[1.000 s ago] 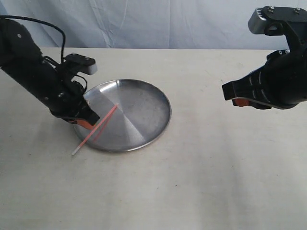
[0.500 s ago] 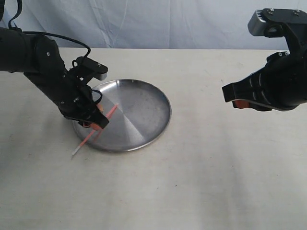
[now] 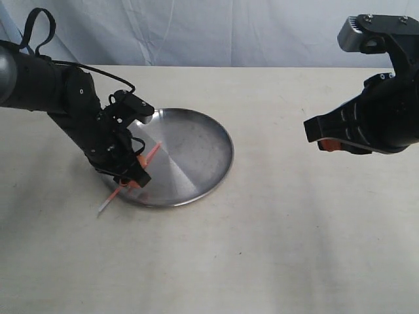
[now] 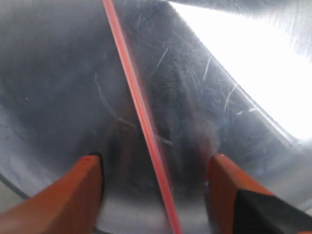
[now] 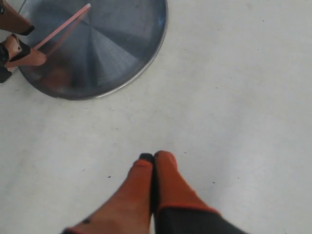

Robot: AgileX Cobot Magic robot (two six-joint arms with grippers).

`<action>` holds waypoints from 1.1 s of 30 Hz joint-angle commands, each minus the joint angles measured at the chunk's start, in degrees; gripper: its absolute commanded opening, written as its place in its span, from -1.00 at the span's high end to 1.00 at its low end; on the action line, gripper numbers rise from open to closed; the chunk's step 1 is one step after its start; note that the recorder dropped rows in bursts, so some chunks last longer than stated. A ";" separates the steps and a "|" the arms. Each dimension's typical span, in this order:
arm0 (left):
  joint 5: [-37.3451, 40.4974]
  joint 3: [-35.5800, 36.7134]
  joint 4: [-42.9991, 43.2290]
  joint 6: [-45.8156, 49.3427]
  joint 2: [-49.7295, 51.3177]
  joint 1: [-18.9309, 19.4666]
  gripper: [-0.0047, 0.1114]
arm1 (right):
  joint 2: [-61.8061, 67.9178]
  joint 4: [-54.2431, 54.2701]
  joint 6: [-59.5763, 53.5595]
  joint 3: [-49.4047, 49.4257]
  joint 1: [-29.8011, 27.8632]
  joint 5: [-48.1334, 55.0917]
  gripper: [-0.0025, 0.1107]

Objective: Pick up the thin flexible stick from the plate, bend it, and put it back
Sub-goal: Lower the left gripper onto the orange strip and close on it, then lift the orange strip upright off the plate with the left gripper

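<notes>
The thin pink stick (image 3: 152,153) lies slanted across the near-left part of the silvery plate (image 3: 196,147), and its whitish end (image 3: 102,208) pokes out over the rim onto the table. My left gripper (image 3: 133,176) is low over that rim and open. In the left wrist view the stick (image 4: 139,102) runs between the two orange pads (image 4: 85,180) of the left gripper (image 4: 155,163), touching neither. My right gripper (image 3: 315,133) hangs well to the right of the plate. Its pads are shut together on nothing (image 5: 153,157) above bare table.
The plate (image 5: 122,44) rests on a pale tabletop with a light cloth backdrop behind. The stick (image 5: 63,27) and the left gripper's pads (image 5: 22,59) show at the edge of the right wrist view. Nothing else lies on the table.
My left gripper has come down over the plate's near-left rim and now straddles the stick. The stick, plate and right arm have stayed put.
</notes>
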 commanded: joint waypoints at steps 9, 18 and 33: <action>-4.32 -0.29 -0.34 -0.15 0.97 -0.47 0.01 | -0.42 -0.11 0.06 -0.01 -0.34 0.34 0.96; 0.10 -0.29 1.46 -0.04 4.30 -0.47 0.30 | -0.42 -0.28 0.06 -0.01 -0.34 0.39 0.96; 6.26 -0.29 0.49 -0.10 3.65 -0.47 0.91 | -0.42 -0.92 0.06 -0.01 -0.34 -0.92 0.96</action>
